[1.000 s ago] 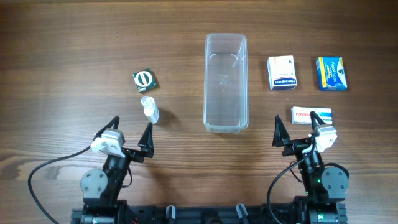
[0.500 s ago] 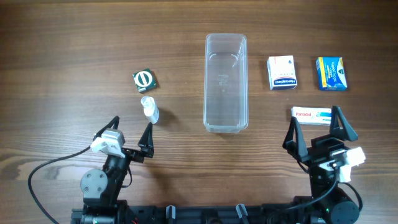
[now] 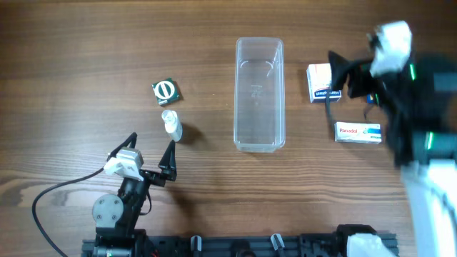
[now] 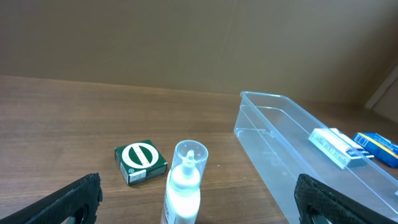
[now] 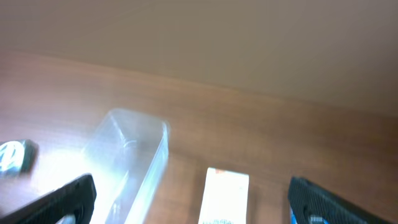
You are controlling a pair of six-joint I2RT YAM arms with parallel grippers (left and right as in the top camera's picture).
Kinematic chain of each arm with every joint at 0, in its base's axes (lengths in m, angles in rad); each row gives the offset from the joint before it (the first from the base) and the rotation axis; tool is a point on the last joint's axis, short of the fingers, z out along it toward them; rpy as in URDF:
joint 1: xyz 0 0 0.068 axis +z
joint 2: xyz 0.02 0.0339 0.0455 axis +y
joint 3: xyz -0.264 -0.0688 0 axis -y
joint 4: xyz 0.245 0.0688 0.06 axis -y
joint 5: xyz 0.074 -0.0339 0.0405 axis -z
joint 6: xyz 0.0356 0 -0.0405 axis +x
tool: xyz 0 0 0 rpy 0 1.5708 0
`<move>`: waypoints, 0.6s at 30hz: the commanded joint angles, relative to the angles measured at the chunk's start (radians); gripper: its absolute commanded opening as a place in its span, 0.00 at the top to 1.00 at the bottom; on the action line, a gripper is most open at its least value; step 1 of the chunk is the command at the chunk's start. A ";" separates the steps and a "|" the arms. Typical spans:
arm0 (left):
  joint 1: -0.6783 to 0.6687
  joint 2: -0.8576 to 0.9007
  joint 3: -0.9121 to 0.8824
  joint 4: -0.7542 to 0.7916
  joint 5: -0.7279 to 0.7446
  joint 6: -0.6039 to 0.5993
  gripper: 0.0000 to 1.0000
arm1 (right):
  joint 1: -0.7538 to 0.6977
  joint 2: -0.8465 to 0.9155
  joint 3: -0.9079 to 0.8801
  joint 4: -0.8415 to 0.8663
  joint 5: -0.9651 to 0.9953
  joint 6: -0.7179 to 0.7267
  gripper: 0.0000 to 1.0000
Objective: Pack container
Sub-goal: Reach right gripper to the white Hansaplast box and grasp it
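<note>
The container (image 3: 259,93), a long clear tub, stands empty at mid table; it also shows in the left wrist view (image 4: 292,143) and the right wrist view (image 5: 127,155). My left gripper (image 3: 146,153) is open and empty near the front edge, with a white bottle (image 3: 171,125) standing just ahead of it (image 4: 185,180) and a green box (image 3: 166,91) beyond (image 4: 142,163). My right gripper (image 3: 351,73) is open, empty and raised, blurred, above a white box (image 3: 321,82), which shows between its fingers (image 5: 224,193).
A white and red box (image 3: 358,133) lies front right of the container. A blue box shows in the left wrist view (image 4: 376,146) and partly in the right wrist view; the right arm hides it from overhead. The green box shows at the left edge of the right wrist view (image 5: 9,155).
My right arm has risen from the front edge and swung back over the boxes on the right, now covering the blue box. The left arm and all objects have not moved.
</note>
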 commanded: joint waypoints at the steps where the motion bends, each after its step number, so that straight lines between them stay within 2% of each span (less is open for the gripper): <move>1: 0.008 -0.006 -0.006 -0.002 0.008 0.019 0.00 | 0.002 0.285 0.288 -0.285 0.045 -0.113 0.00; 3: 0.008 -0.006 -0.006 -0.002 0.008 0.019 0.00 | 0.002 0.410 0.369 -0.380 0.047 -0.113 0.00; 7: 0.008 -0.006 -0.006 -0.002 0.008 0.019 0.00 | 0.002 0.565 0.380 -0.394 0.047 -0.101 0.00; 14: 0.008 -0.006 -0.006 -0.002 0.008 0.019 0.00 | 0.002 0.708 0.380 -0.388 0.047 -0.100 0.00; 18: 0.008 -0.006 -0.006 -0.003 0.008 0.019 0.00 | 0.002 0.772 0.374 -0.371 0.052 -0.042 0.00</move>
